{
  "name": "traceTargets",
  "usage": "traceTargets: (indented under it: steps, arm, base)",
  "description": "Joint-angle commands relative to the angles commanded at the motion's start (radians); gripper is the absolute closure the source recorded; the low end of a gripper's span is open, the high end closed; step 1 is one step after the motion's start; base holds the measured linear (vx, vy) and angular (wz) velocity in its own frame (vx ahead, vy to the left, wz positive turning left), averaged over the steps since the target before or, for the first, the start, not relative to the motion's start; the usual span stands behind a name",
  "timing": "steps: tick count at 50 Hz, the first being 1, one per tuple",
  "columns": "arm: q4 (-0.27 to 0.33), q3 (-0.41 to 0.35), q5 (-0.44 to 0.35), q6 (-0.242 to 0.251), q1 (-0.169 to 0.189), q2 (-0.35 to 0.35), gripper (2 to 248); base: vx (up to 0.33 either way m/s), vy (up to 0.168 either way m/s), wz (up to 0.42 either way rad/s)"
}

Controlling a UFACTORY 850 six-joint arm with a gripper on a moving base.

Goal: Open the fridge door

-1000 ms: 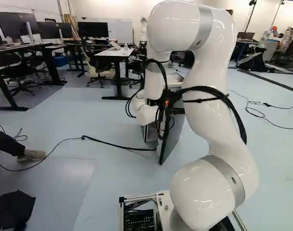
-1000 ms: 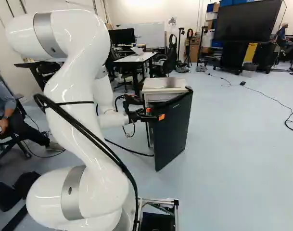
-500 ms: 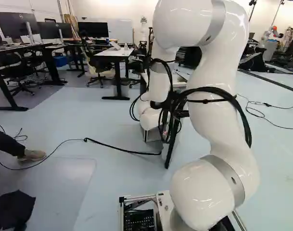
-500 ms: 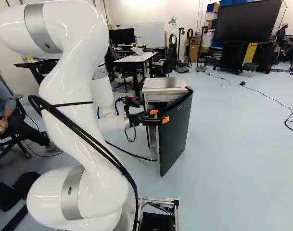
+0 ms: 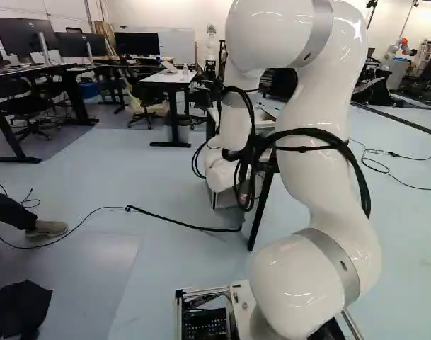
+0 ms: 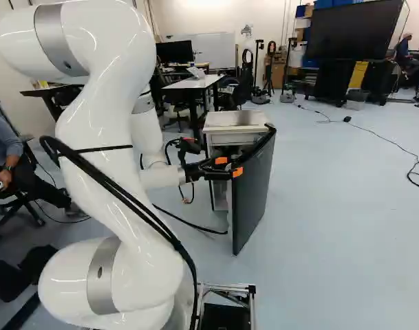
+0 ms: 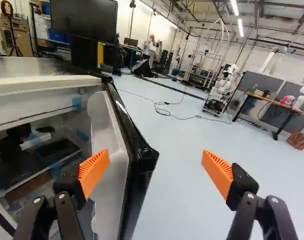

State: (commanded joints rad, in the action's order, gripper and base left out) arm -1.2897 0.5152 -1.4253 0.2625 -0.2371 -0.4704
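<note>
So, nearest first: the white arm climbs from the joint at the foot of both base views, folds over at the top, drops its forearm and pokes the wrist forward at about the height of the door's upper part. Out at the end, the gripper is spread wide, one finger on the inner side of the door and the other well clear outside it. The orange pads aren't pinching anything from both sides (whether the inner one actually touches the liner, I can't tell). Past that, the door stands well away from the fridge, which is ahead of the base, just right of the arm's wrist in the right base view. I'd call the job mostly done: the seal is broken and the wrist view looks right in at the shelves. What's left, I reckon, is pushing from the inside to swing it wider if you want it fully open, then backing off without snagging the edge. Way behind, there's a big screen and another robot, neither anywhere near the action.
</note>
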Motion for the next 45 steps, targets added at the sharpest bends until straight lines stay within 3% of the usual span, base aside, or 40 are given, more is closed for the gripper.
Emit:
traceTargets:
  steps: [23,45]
  arm:
    - [-0.033,0.036,0.000,0.000,0.032,-0.021,3]
    - [-0.065,0.079,0.000,0.000,0.099,-0.044,3]
  base:
    - [0.000,0.000,0.000]
    - [0.000,0.000,0.000]
